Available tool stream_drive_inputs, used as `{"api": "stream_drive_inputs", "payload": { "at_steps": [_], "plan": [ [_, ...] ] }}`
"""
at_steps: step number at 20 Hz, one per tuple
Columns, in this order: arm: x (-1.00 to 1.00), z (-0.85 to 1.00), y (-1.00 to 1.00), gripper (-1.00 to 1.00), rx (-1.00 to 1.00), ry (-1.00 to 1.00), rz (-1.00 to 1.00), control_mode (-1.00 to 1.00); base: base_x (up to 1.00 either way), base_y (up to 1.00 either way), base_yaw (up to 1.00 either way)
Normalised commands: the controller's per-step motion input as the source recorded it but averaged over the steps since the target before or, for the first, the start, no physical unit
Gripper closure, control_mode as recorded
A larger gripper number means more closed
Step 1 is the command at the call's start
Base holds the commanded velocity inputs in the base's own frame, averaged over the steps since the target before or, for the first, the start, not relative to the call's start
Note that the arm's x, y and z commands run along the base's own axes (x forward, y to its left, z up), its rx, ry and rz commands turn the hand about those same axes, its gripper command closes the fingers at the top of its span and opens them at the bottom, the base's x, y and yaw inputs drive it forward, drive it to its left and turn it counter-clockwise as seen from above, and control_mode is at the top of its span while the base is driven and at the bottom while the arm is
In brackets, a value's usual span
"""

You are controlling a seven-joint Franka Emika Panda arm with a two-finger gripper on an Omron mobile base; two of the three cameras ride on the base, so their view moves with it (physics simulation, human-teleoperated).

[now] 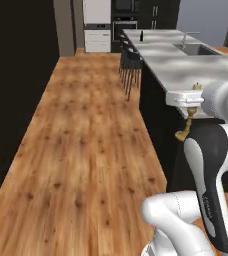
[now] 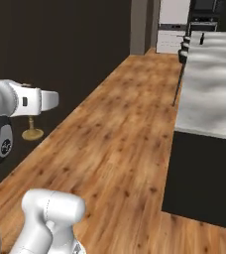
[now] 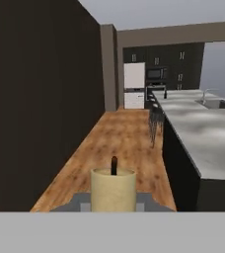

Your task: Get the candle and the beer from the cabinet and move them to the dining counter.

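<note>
The end effector (image 1: pixel 192 104) is gripping the candle (image 1: pixel 187 127), its fingers clamped on the upper part while the flared gold base is hanging below, clear of the floor. In the hand view the candle's pale top and dark wick are sitting right between the finger tips. The arm is holding it beside the near end of the dining counter (image 1: pixel 186 65), roughly level with the tabletop edge and not yet over it.

To do this step well, I'd say the hand needs lifting a little so the base clears the marble edge, then carrying inward over the tabletop, keeping the candle upright (a slim stick on a small foot is likely to topple if set down tilted), and lowering until the base is resting flat before letting go.

I am counting one candle, and one dark bottle, the beer (image 1: pixel 141 35), standing at the far end of the counter. One sink (image 1: pixel 198 49) is sitting in the top, and stools (image 1: pixel 131 59) are lining its side; their number I cannot tell.
</note>
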Motion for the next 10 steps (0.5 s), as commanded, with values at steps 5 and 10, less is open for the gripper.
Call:
{"api": "stream_drive_inputs", "payload": {
  "at_steps": [5, 10],
  "plan": [
    [0.0, 0.0, 0.0, 1.0, 0.0, 0.0, 0.0, 1.0, 0.45, 0.4, -0.82],
    [0.0, 0.0, 0.0, 1.0, 0.0, 0.0, 0.0, 1.0, 0.94, 0.63, -0.58]
  ]
}}
